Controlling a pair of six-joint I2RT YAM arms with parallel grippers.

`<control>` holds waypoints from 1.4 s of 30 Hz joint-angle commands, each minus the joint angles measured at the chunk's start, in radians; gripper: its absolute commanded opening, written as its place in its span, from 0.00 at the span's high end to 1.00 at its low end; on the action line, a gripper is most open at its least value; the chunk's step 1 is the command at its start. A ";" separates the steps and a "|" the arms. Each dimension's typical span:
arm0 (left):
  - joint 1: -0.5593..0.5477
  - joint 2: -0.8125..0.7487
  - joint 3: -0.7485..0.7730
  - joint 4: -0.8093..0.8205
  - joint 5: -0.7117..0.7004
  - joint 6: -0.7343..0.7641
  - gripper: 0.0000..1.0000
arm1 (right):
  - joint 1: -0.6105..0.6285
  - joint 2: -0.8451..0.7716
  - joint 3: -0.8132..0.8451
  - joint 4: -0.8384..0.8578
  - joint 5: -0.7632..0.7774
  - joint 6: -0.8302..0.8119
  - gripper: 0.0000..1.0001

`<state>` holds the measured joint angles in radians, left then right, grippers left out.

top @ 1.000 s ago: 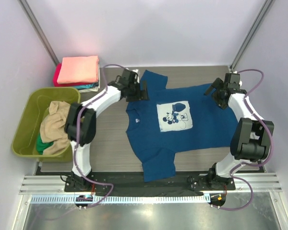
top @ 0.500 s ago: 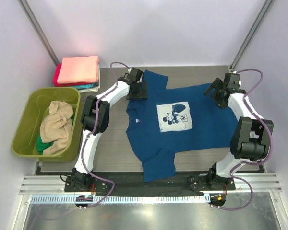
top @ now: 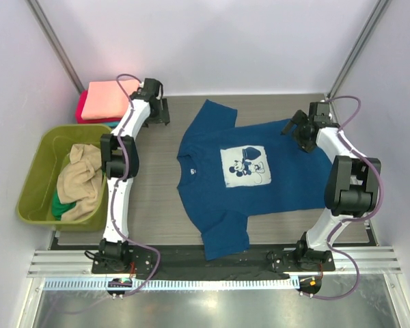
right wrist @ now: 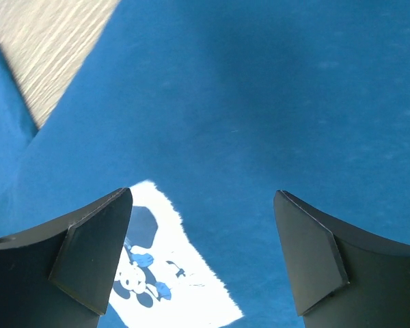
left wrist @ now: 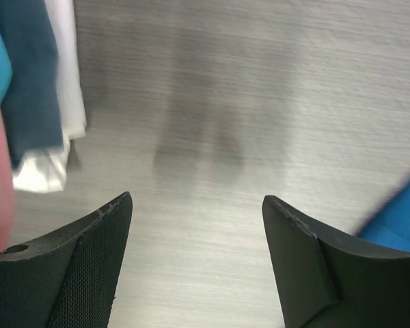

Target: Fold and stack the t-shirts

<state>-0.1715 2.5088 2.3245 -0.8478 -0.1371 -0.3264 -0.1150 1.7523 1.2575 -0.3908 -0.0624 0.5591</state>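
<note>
Across the centre of the overhead frame, on the grey wood table (top: 157, 205), the navy t-shirt (top: 287, 181) lies spread flat, collar toward the left, hem toward the right, its white print (top: 244, 166) face up. At the left edge an olive tub (top: 34, 164) holds a crumpled tan shirt (top: 78, 179) over a green one (top: 60, 207); above it, in the upper left corner, sits the folded stack (top: 109, 101), salmon-pink on top. I judge the navy cloth light, limp and quick to wrinkle, with nothing stiff to push against, so I would pinch it at the edges, a sleeve end or hem corner, and lift both sides together. My left gripper (top: 161, 113) hovers over bare table between stack and shirt, jaws wide apart and holding nothing; my right gripper (top: 295, 131) hangs over the shirt's upper right part, jaws equally spread and empty. Only the overhead view shows the whole layout. The left wrist view adds the stack's side, teal, navy and white layers (left wrist: 34, 102) under the pink, plus a blurred blue edge at lower right that I take for a sleeve. The right wrist view shows smooth, unwrinkled cloth and the print's corner at its lower left.
</note>
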 commanded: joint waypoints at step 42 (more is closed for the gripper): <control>-0.114 -0.064 -0.202 0.199 0.036 0.013 1.00 | 0.026 -0.186 -0.178 0.092 -0.057 -0.021 0.10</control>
<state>-0.3458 2.3978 2.0167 -0.5819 0.0044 -0.3817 -0.0891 1.5921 1.0847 -0.3489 -0.0948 0.5457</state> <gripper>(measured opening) 0.009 0.905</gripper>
